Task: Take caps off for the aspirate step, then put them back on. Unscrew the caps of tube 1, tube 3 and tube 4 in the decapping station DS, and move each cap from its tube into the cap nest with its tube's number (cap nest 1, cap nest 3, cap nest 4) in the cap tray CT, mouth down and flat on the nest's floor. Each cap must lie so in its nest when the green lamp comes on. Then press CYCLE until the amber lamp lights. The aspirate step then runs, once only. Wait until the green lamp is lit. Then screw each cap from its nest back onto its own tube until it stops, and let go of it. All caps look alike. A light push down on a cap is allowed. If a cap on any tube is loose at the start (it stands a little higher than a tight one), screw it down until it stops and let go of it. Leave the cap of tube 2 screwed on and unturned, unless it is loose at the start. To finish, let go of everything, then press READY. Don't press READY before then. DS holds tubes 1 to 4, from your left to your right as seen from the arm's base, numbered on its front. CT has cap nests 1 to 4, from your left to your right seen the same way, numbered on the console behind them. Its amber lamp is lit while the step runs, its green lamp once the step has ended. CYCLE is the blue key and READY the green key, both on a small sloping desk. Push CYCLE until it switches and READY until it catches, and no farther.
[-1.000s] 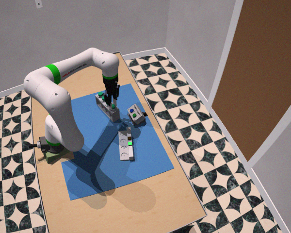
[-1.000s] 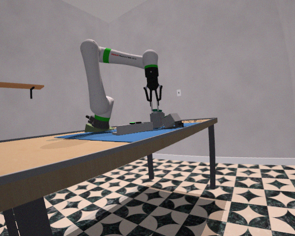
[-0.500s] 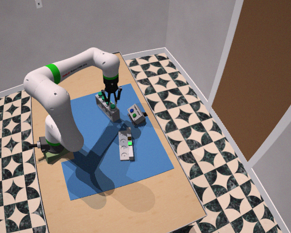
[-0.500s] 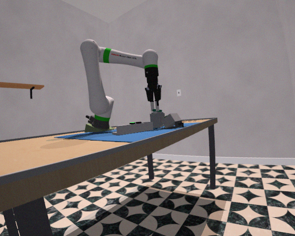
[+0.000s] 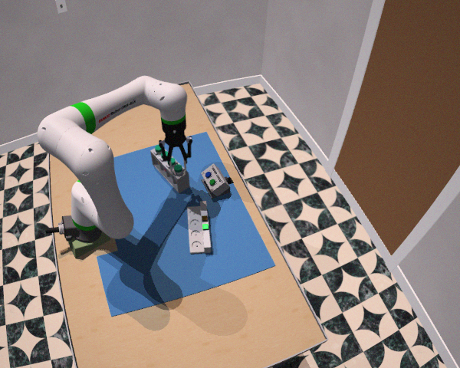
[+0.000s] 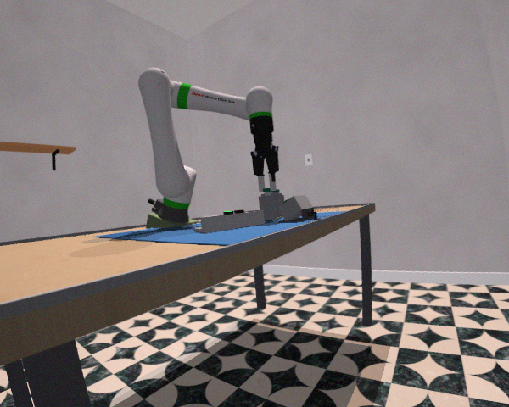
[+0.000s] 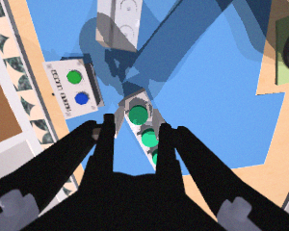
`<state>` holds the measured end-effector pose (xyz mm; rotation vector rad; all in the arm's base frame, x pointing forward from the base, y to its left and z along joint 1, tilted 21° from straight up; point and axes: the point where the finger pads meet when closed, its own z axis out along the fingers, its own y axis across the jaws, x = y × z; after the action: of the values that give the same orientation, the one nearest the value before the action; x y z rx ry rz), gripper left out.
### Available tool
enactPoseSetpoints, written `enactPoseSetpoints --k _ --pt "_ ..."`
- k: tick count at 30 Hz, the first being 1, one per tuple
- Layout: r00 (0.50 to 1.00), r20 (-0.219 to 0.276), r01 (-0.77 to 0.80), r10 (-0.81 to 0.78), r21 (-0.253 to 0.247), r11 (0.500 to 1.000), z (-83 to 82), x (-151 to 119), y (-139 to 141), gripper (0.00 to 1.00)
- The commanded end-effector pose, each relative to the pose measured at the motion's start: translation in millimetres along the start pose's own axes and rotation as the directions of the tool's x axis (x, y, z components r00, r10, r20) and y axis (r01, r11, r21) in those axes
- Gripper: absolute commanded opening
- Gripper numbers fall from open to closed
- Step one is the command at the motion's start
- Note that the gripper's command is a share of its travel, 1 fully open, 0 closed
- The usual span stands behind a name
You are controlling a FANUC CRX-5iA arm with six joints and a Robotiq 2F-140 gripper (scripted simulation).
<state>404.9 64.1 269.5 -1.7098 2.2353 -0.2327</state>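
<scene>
Above the decapping station DS (image 5: 170,171), the gripper (image 5: 176,158) hangs vertically, its fingers parted and released, grasping nothing. In the wrist view the two fingertips stand on either side of the station's row of green caps, clear of the nearest visible cap (image 7: 138,115), which sits on its tube. Four green caps show on the station in the top view; whether any is loose cannot be determined. The cap tray CT (image 5: 198,233) lies on the blue mat (image 5: 230,245) nearer the table's front, its round nests showing no caps, its green lamp (image 5: 205,226) lit. The sloping desk (image 5: 215,181) stands just beside the station, carrying the blue CYCLE key (image 5: 208,173) and the green READY key (image 5: 212,182).
</scene>
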Motion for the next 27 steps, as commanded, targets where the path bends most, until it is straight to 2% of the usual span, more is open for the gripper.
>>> enactPoseSetpoints --k 1,2,6,13,15,21,27 --pt "1.000 0.000 0.000 0.000 0.000 1.000 -0.2 -0.1 -0.1 0.35" --pt "1.000 0.000 0.000 0.000 0.000 1.000 -0.2 -0.1 -0.1 0.35" --pt "0.987 0.000 0.159 -0.159 0.000 0.987 -0.5 -0.1 -0.1 0.35" --pt "0.905 0.000 0.426 -0.426 0.000 0.905 -0.5 -0.1 -0.1 0.35" --pt "0.905 0.000 0.426 -0.426 0.000 0.905 -0.5 -0.1 -0.1 0.35" --pt "0.778 0.000 0.629 -0.629 0.000 0.778 -0.5 -0.1 -0.1 0.35" --pt "0.606 0.000 0.796 -0.796 0.000 0.606 -0.5 0.0 -0.1 0.35"
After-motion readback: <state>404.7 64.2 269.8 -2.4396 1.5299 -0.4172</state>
